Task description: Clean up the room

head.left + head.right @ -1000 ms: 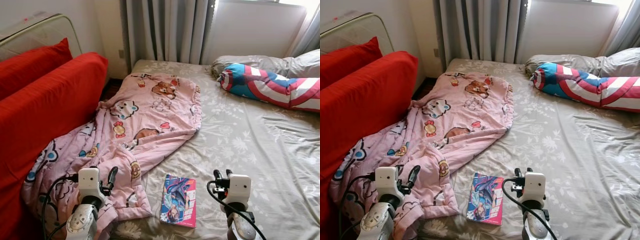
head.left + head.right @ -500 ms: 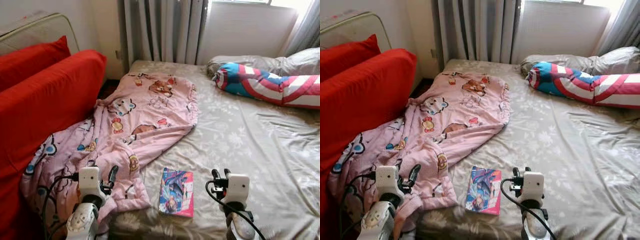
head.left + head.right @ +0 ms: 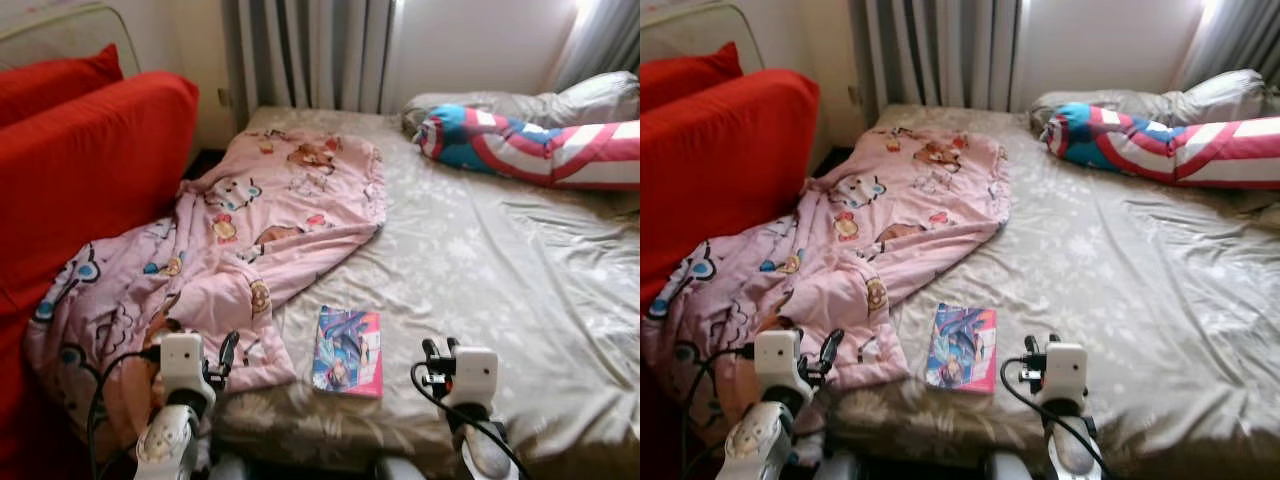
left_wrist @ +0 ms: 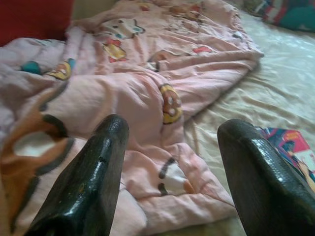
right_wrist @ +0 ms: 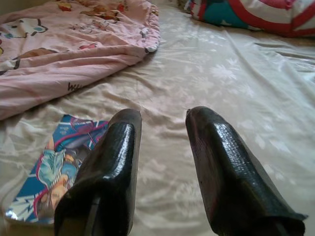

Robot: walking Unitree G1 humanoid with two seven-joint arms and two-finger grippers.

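A pink cartoon-print blanket (image 3: pixel 240 225) lies crumpled over the bed's left half and hangs off its left edge. A colourful book (image 3: pixel 347 351) lies flat on the grey floral sheet (image 3: pixel 500 270) near the bed's front edge. My left gripper (image 3: pixel 226 352) hovers open over the blanket's front corner (image 4: pixel 172 182), holding nothing. To the book's right, my right gripper (image 3: pixel 440 349) is held above the bare sheet, fingers (image 5: pixel 115 162) parted and empty, with the book (image 5: pixel 61 172) just beside it.
A red sofa (image 3: pixel 80 170) with a red cushion stands against the bed's left side. A shield-patterned bolster (image 3: pixel 530 145) and grey pillows (image 3: pixel 590 100) lie at the back right. Grey curtains (image 3: pixel 300 50) hang behind the bed.
The whole picture has shifted, showing the bed's front edge: the camera moved back and tilted. Both grippers keep their pose in view, and the bed's things lie as before.
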